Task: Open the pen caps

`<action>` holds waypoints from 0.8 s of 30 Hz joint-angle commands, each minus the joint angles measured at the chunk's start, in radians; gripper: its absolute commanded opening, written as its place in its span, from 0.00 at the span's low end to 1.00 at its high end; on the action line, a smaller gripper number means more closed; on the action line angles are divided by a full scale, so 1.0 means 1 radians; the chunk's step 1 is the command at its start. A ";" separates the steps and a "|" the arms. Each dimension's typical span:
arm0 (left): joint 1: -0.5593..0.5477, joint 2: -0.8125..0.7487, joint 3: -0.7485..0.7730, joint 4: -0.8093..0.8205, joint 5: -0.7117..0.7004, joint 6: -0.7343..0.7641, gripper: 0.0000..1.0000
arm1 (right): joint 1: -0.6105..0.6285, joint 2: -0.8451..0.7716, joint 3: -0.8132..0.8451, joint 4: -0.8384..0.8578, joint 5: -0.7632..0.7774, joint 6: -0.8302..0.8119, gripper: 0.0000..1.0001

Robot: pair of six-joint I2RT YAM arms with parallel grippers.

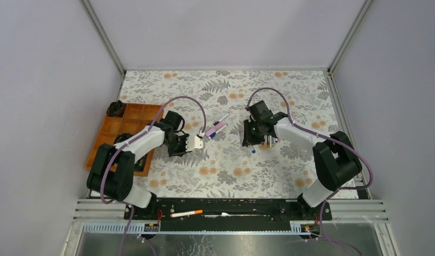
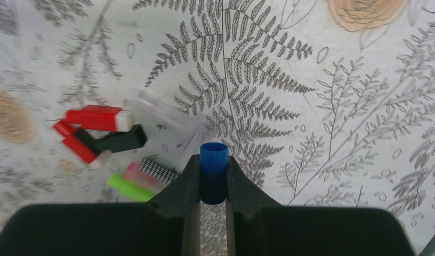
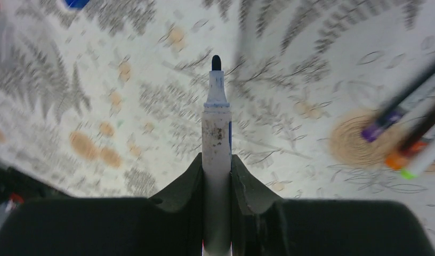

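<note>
- I am watching the left gripper pinching a blue cap between its fingers. The cap is standing out past the fingertips, over the floral table.
- Loose caps are lying on the table to one side of that gripper. I am counting two red, one black, one green and one pinkish, bunched close with some touching.
- In the top view a pink highlighter is lying just beyond the left gripper.
- The right gripper is clamping a white pen by its barrel. The pen's dark tip is bare and pointing away from the wrist.
- More pens are showing at the right edge of that blurred wrist view, bunched together.
- From above, I am seeing the two grippers facing each other near mid-table, apart and not touching.
- An orange tray is sitting at the table's left side.
</note>
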 commanded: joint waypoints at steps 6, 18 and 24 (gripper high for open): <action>-0.010 0.090 -0.049 0.198 -0.077 -0.159 0.03 | 0.003 0.117 0.064 0.111 0.430 0.086 0.00; -0.016 0.007 0.016 0.089 0.006 -0.229 0.64 | 0.002 0.235 0.090 0.128 0.544 0.087 0.22; -0.016 -0.026 0.159 -0.045 0.137 -0.318 0.69 | 0.003 0.227 0.065 0.126 0.555 0.085 0.28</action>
